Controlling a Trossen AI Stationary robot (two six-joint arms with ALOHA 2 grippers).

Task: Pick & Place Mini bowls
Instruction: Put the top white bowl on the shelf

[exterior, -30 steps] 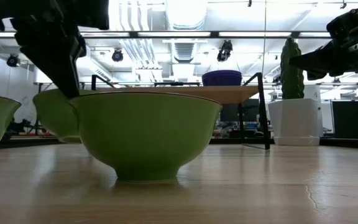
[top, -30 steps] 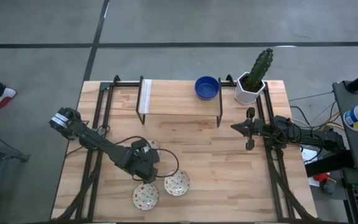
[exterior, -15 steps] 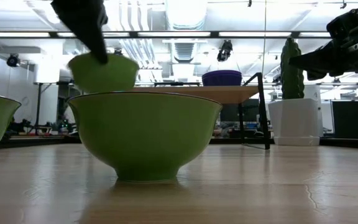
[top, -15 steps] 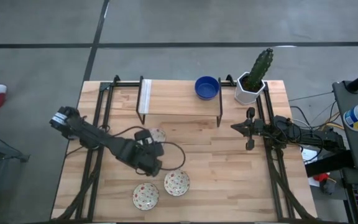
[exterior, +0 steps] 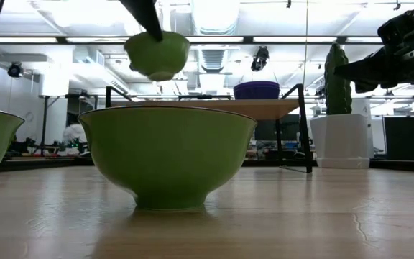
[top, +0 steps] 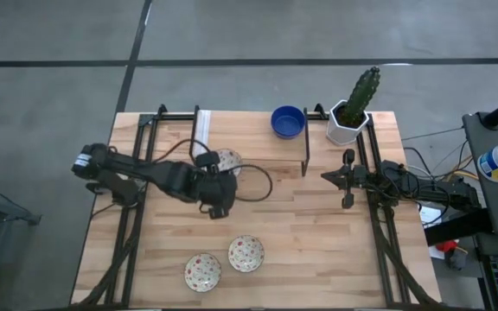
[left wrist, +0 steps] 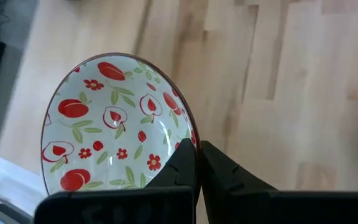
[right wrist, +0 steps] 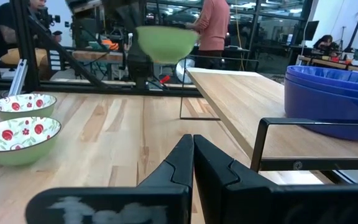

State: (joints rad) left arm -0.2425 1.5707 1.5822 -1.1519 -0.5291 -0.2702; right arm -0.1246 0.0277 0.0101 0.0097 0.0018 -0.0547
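The left gripper (top: 220, 177), pinching a speckled bowl (top: 226, 161) by its rim, holds it aloft at the shelf's front edge, towards its left end; the right gripper (top: 347, 180) waits pressed together.

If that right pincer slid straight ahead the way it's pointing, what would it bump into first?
Probably the shelf's black metal leg, just ahead of the right pincer. The carried bowl hangs higher up, the two patterned bowls sit off to one side. Depth is uncertain.

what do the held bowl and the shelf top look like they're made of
Held bowl, pinched at its rim by the left hand: likely glazed ceramic, though melamine is possible; glossy highlights over a printed red fruit and green leaf pattern.
Shelf top: light wood, matte, with visible plank seams, on a black metal frame.
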